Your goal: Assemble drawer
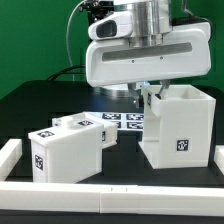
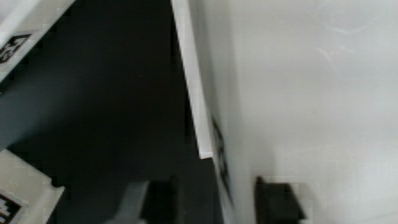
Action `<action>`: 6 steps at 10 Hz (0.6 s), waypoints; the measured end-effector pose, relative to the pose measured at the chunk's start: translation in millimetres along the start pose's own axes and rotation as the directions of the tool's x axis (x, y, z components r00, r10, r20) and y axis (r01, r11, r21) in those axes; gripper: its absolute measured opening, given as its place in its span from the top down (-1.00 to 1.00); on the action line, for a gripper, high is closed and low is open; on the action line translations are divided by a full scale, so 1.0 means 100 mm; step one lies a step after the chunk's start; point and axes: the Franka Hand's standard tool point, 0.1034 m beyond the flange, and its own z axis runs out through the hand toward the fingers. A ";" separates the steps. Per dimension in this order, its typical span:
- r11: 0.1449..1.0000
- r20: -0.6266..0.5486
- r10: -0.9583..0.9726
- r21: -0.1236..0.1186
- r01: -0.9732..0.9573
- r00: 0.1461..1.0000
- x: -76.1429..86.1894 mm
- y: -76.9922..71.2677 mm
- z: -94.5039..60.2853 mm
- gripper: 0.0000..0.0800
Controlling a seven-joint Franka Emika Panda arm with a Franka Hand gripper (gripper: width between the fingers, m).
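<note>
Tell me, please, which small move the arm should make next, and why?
Probably close the gripper on the large shell: in the wrist view its fingers stand on either side of the shell's thin wall, apparently with gaps, so nothing is gripped yet.

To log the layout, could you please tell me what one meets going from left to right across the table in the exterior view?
Nearer small tray → marker board → large drawer shell. The second tray overlaps the first, so it is left out.
</note>
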 end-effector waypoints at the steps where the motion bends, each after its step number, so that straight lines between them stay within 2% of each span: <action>1: 1.000 0.000 0.000 0.000 0.000 1.000 0.00 0.00 0.00 0.78; 2: 1.000 0.000 0.000 0.000 0.000 1.000 0.00 0.00 0.00 0.91; 3: 1.000 0.008 0.026 0.005 -0.026 1.000 0.03 0.03 -0.02 0.91; 4: 0.999 0.004 0.039 0.008 -0.040 0.999 0.11 0.03 -0.04 0.91; 5: 0.999 0.003 0.042 0.012 -0.042 0.999 0.18 0.02 0.00 0.91; 6: 0.999 -0.010 0.051 0.017 -0.051 0.999 0.31 -0.03 0.00 0.91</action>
